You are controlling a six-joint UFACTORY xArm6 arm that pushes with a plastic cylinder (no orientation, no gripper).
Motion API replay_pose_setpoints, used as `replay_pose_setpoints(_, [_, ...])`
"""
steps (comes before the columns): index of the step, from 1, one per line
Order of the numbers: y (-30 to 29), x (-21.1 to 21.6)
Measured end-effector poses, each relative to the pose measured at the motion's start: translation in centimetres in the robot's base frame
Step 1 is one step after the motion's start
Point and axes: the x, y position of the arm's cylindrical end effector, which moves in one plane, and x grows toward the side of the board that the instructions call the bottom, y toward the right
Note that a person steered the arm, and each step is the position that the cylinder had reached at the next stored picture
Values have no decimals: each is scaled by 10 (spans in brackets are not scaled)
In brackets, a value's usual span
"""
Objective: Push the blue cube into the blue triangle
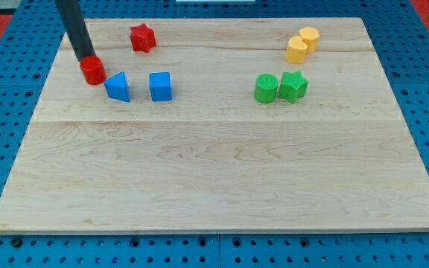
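Observation:
The blue cube sits on the wooden board at the upper left. The blue triangle lies just to its left, with a small gap between them. My tip comes down from the view's top left and ends at the top of a red cylinder, which is just up and left of the blue triangle. The tip is well left of the blue cube, with the triangle between them.
A red star lies above the blue blocks. Two yellow blocks touch at the upper right. Two green blocks touch below them. The wooden board rests on a blue pegboard.

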Motion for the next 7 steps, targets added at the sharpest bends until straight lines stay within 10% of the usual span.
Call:
replay_pose_setpoints(3, [3,47])
replay_pose_setpoints(5, [129,13])
replay_pose_setpoints(7, [147,82])
